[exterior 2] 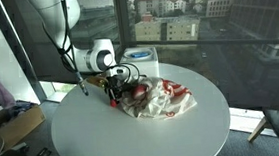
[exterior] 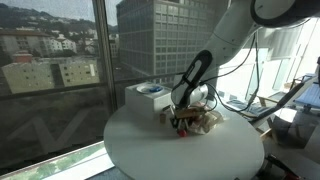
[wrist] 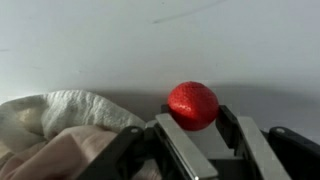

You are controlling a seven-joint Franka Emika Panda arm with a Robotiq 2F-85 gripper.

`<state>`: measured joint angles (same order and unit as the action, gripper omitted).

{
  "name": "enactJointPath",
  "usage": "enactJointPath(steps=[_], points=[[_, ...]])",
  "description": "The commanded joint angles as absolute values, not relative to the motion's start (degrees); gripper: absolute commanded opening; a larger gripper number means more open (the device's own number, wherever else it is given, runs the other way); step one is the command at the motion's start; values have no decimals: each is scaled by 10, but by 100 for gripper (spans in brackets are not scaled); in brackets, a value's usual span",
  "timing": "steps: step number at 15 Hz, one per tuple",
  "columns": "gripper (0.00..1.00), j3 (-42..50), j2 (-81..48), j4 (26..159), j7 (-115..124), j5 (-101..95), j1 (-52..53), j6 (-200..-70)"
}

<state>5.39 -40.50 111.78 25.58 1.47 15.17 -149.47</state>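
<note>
- The red round fruit lies directly ahead of the jaws in the wrist view. It sits in the gap at their tips, resting on the white desk.
- One finger stands close against one flank of the fruit and the other finger close against the opposite flank, so the fruit is centred between them rather than off to one side.
- The jaws stand about half closed around the fruit. The pads already press on it.
- The fruit looks nearly round, with no clear long axis, so no approach angle is favoured by its shape.
- A crumpled white cloth lies just beside the fruit, toward the left edge of the wrist view. It reaches up to the nearer finger but does not cover the fruit.
- In both exterior views the single arm reaches down to the round desk, with its jaws low at the edge of the cloth. The fruit itself shows there as a small red spot.
- A white box with a blue bowl on it stands behind the arm, near the window and apart from the fruit.
</note>
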Motion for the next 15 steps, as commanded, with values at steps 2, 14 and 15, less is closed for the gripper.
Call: enactJointPath(steps=[2, 14, 15], points=[[24, 64, -319, 1123, 273, 13, 144, -1454], [24, 106, -344, 1029, 323, -50, 111, -1444], [24, 111, -358, 1025, 327, -58, 116, -1451]])
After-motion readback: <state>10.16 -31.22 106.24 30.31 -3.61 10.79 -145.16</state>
